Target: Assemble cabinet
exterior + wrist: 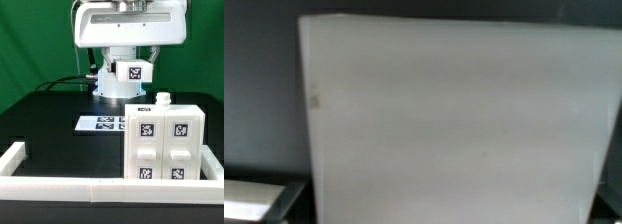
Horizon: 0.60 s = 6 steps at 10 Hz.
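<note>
Cabinet looks close to finished, standing just beside the marker board.
Exterior view: one cabinet [160, 142] on the exterior view's right of the one marker board [100, 124], two tagged door panels seated, one small rounded piece [162, 97] on top. The gripper [130, 15] hangs beyond the board; I cannot tell its grip. Wrist view: one white panel [446, 120], unidentifiable.

Large white plastic cabinet box body [165, 112] stands upright, well below the gripper [131, 42] and off to the exterior view's right of it, not touching. Front face shows two tall white doors set side by side and flush, each with two black-and-white square tags. One small white rounded piece [162, 98] sits on the top, near the back edge. In the wrist view, a plain white cabinet face [455, 120] fills most of the frame, slightly tilted, no tags visible.
</note>
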Motion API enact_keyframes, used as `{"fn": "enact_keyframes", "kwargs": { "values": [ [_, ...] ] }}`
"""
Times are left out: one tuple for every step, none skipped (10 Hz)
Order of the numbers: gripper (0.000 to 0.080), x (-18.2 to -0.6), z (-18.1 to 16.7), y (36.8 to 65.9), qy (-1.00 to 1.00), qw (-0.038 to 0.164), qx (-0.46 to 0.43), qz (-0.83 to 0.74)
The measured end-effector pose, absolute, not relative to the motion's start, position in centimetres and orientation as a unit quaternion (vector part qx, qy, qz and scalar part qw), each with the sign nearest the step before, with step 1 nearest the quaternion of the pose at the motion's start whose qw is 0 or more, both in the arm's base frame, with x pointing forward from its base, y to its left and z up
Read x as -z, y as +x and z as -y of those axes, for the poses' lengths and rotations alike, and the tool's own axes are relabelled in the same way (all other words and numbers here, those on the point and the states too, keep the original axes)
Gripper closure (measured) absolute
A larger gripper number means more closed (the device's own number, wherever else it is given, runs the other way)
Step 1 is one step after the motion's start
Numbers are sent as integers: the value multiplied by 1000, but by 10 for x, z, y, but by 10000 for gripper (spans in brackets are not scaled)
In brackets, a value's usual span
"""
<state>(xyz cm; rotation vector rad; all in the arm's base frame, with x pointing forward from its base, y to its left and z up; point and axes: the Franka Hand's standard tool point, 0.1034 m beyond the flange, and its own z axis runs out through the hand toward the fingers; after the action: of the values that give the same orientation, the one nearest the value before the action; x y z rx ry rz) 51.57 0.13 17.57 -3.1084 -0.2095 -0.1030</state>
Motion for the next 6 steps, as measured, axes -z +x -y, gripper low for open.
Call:
{"fn": "enact_keyframes", "kwargs": {
  "values": [
    [239,-182,-7,526,-996,17,33,79],
    [239,-187,-14,541,-996,21,37,82],
    [239,-191,-19,554,-995,22,44,86],
    [239,-191,-22,562,-995,23,49,88],
    [239,-192,-24,569,-994,23,56,91],
    [239,-191,-24,568,-994,23,55,90]
  ]
}}
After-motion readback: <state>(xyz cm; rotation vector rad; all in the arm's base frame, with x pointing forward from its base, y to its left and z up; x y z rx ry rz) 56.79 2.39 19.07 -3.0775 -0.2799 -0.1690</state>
